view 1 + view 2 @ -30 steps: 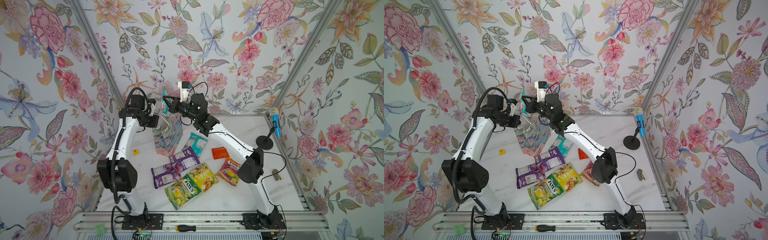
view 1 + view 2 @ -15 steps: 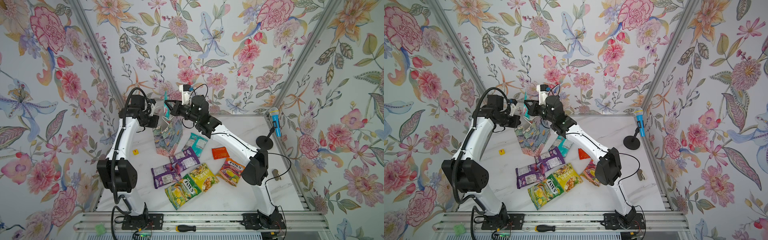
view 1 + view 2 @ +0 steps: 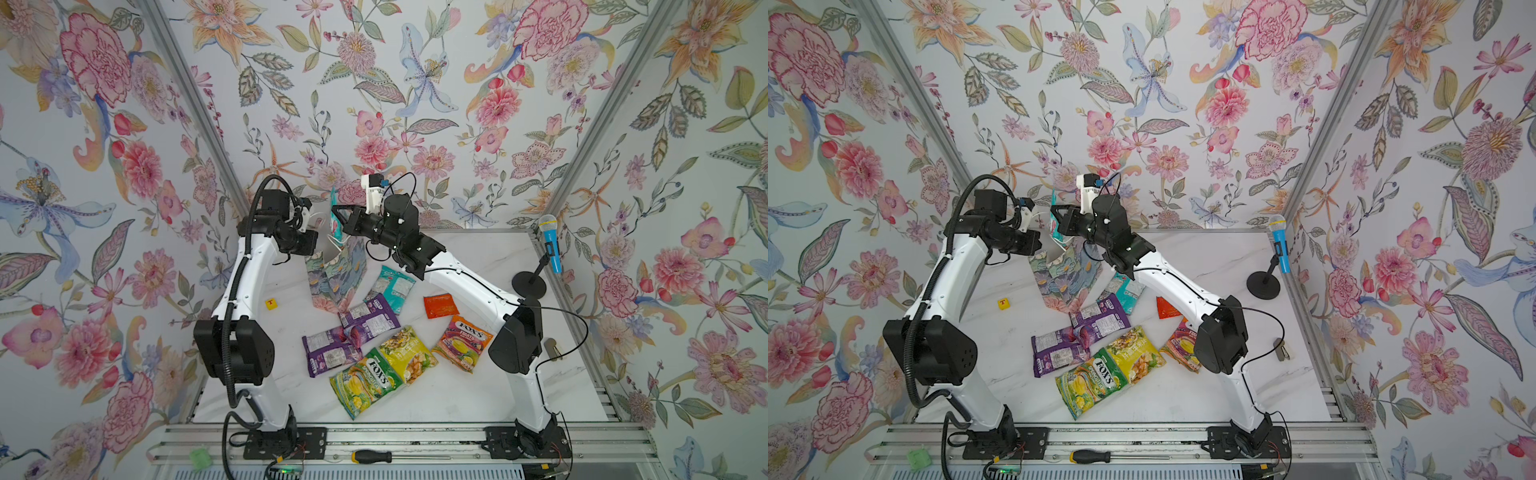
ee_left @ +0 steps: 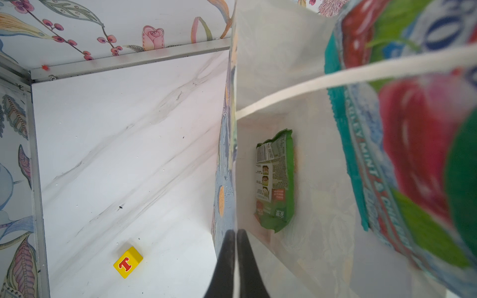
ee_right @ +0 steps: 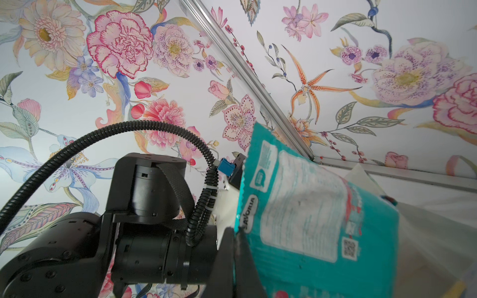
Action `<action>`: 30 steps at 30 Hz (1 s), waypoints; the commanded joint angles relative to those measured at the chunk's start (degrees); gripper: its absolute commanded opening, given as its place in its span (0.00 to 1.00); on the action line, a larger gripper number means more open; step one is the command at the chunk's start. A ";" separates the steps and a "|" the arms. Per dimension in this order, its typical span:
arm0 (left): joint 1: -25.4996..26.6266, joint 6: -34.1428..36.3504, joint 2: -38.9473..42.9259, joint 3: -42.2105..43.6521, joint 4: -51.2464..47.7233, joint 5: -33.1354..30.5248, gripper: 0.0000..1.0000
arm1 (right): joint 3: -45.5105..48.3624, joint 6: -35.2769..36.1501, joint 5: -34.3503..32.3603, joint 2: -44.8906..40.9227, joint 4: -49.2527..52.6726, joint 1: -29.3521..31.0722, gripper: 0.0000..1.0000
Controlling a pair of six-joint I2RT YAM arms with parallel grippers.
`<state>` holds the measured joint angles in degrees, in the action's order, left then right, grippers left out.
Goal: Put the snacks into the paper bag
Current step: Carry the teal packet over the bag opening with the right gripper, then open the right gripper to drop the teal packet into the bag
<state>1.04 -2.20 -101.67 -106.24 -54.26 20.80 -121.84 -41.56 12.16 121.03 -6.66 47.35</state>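
Teal pouch (image 5: 304,211) is clamped in the right gripper (image 5: 237,233) above the open paper bag (image 4: 271,51). Left gripper (image 4: 235,233) is clenched on the bag rim. Green pouch (image 4: 277,180) lies inside.

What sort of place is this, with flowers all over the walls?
Probably a small robot test booth, not a home: flowered panels set in metal framing box in a marble table, two arms are bolted to a rail at its edge, and a microphone stands by.
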 commanded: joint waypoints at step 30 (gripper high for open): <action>-0.41 0.08 1.88 1.21 -0.58 -0.01 0.00 | 9.93 -7.47 -7.39 -6.17 -7.08 0.78 0.12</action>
<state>1.04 -2.20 -101.54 -106.08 -54.17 20.80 -112.38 -47.92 5.06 117.54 -10.31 48.64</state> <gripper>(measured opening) 0.034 0.091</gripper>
